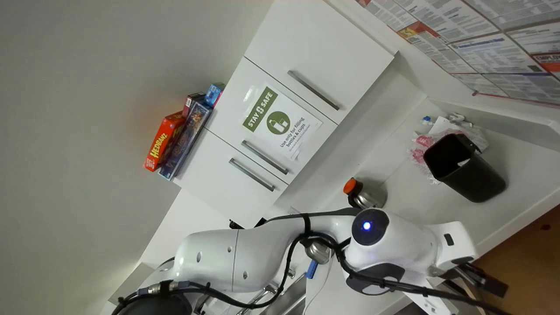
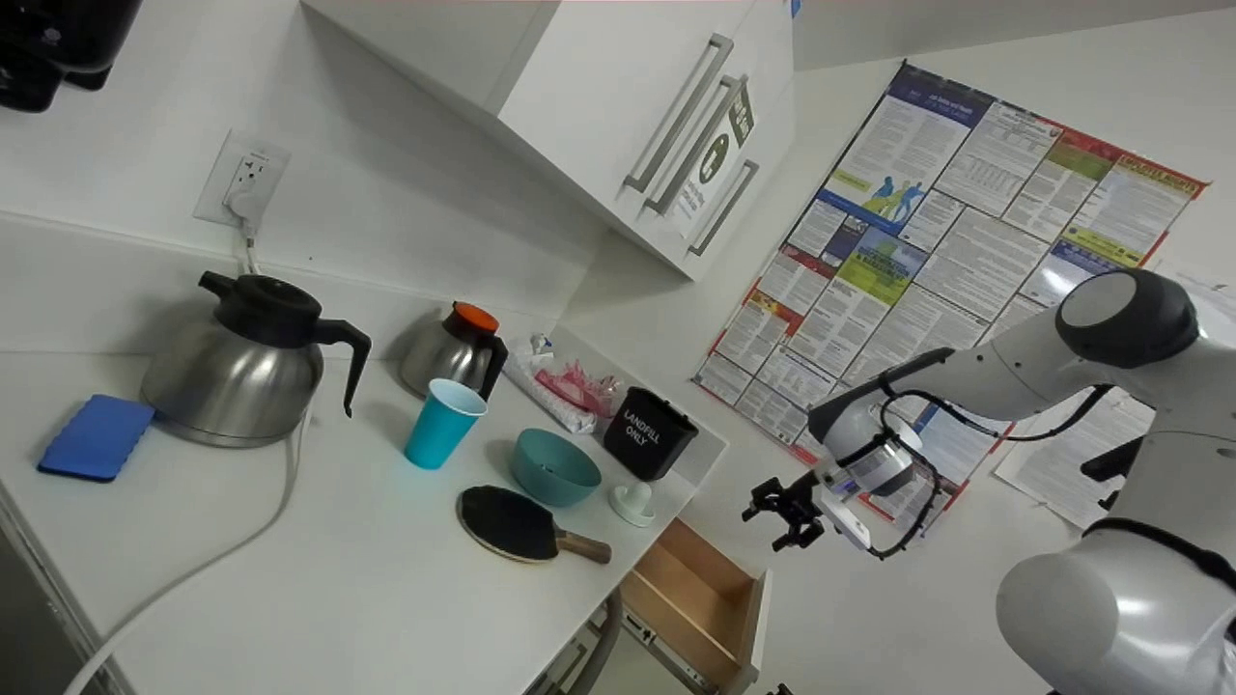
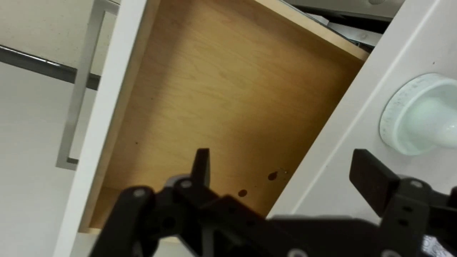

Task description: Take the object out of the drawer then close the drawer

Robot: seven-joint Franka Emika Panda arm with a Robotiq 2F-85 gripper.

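Note:
The drawer stands pulled open in an exterior view (image 2: 758, 627) and in the wrist view (image 3: 107, 89). Its wooden floor shows bare in the wrist view apart from two dark spots; the near corner is hidden behind my gripper. A pale object with a round base and a knob lies on the white counter beside the drawer, in the wrist view (image 3: 403, 117) and in an exterior view (image 2: 632, 502). My gripper (image 3: 281, 150) is open with nothing between its fingers, above the drawer's edge with the counter. It also shows in an exterior view (image 2: 763, 528), above the drawer.
A black bin (image 2: 649, 434), a teal bowl (image 2: 555, 468), a black paddle (image 2: 507, 524) and a blue cup (image 2: 444, 425) stand or lie on the counter. Two steel carafes (image 2: 261, 362) are farther along. The drawer's metal handle (image 3: 80, 82) sticks out from its front.

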